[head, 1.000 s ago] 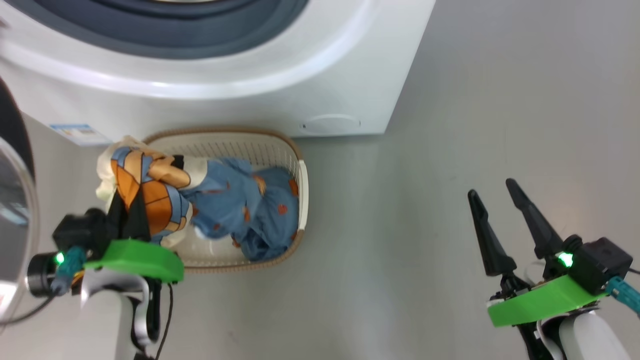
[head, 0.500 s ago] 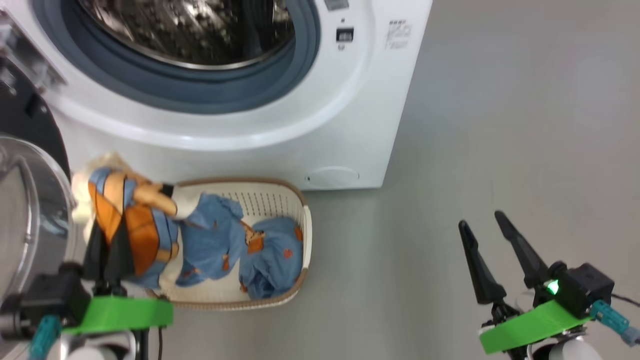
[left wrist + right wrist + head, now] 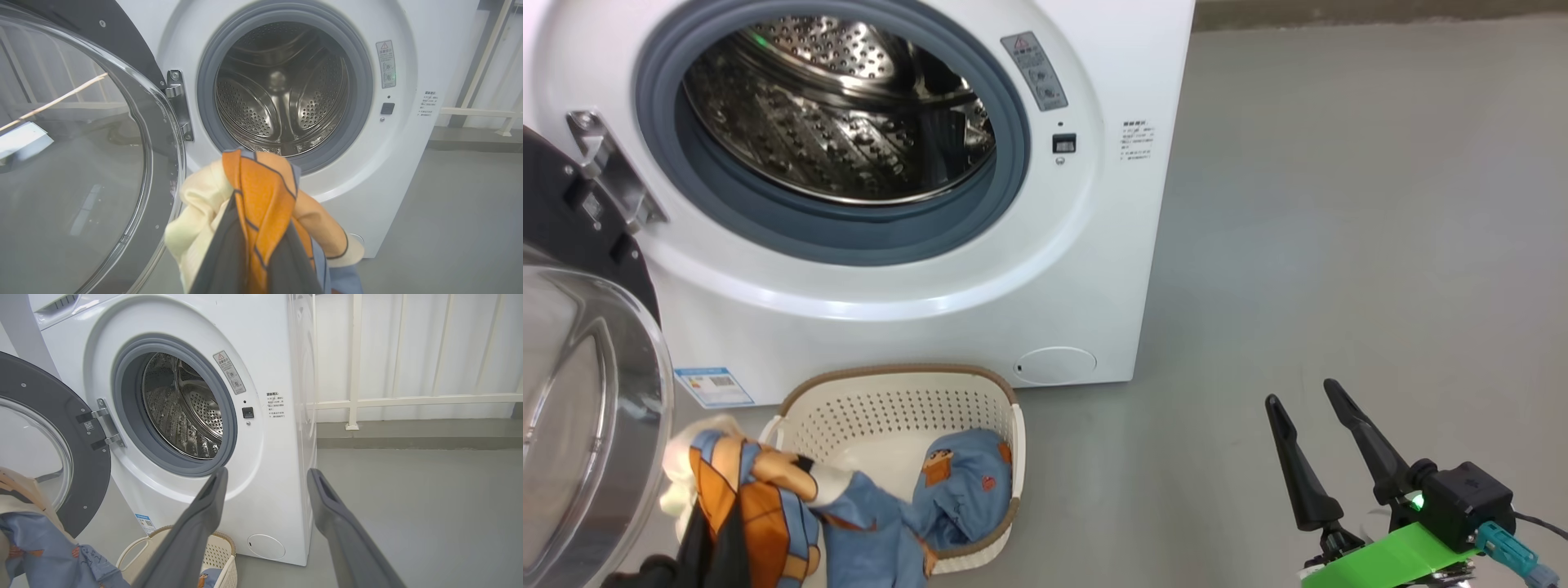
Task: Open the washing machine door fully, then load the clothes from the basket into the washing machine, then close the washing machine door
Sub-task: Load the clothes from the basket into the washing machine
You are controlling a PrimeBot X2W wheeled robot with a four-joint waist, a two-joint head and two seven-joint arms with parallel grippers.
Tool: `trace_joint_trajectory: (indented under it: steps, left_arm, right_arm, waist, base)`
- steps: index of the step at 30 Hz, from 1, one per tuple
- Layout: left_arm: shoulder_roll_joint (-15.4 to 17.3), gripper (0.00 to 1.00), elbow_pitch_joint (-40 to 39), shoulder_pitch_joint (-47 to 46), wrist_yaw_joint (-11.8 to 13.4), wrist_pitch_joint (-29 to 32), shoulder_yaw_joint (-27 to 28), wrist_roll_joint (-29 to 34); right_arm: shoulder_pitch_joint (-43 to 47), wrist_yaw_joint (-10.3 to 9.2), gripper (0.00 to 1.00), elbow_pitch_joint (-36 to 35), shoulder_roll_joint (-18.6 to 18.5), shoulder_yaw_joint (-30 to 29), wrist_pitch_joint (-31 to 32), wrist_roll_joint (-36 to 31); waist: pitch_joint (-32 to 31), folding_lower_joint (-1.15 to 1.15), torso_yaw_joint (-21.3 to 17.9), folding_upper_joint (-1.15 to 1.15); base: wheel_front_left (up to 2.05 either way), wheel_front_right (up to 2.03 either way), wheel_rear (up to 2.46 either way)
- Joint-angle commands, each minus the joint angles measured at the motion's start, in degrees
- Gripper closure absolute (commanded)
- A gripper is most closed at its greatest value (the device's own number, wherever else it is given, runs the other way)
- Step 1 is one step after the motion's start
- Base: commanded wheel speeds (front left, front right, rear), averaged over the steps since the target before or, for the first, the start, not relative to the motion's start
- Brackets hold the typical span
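- Plainly, the left gripper (image 3: pixel 260 228) is clamped tight on one garment (image 3: pixel 261 179), an orange, cream and blue bundle bunched between its dark fingers (image 3: pixel 226 261).
- That garment hangs beside the washing machine door (image 3: pixel 600 392), and its blue tail trails over the near-left edge of the basket (image 3: pixel 898 372).
- A second garment (image 3: pixel 964 482) lies inside the basket, against its right wall.
- The basket sits on the grey floor (image 3: pixel 1339 212), just in front of the washing machine (image 3: pixel 1094 269) and below its steel drum (image 3: pixel 841 122).
- The door stands swung out to the left on its metal hinge (image 3: pixel 609 175).
- The right gripper (image 3: pixel 1300 394) hovers over the floor, well right of the basket, with its fingers spread apart and nothing between them.
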Motion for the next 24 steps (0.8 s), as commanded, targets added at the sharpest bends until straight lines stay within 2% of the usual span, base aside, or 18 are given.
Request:
trace_joint_trajectory:
  steps: [1,16,24]
  left_arm:
    - [0.73,1.00,-1.79,-0.72,0.44,-0.13,2.08,-0.44]
    - [0.42,1.00,-1.92,2.07,1.32,-0.15,1.09,-1.43]
    - [0.18,1.00,-1.25,0.55,1.63,-0.24,-0.04,-1.63]
  right_arm:
    - [0.04,0.09,0.00,-1.81,-0.23,1.15,-0.27,-0.94]
    - [1.31,0.09,0.00,-2.86,0.56,-0.63,-0.27,-2.48]
    - [0.99,0.09,0.00,-3.47,0.64,-2.27,-0.27,-2.96]
  waist:
    - [-0.89,0.00,-0.26,0.00]
    - [-1.70,0.00,-0.52,0.00]
    - [0.72,0.00,-0.62,0.00]
  base:
    - [0.00,0.00,0.00]
    - [0.00,0.00,0.00]
    - [0.00,0.00,0.00]
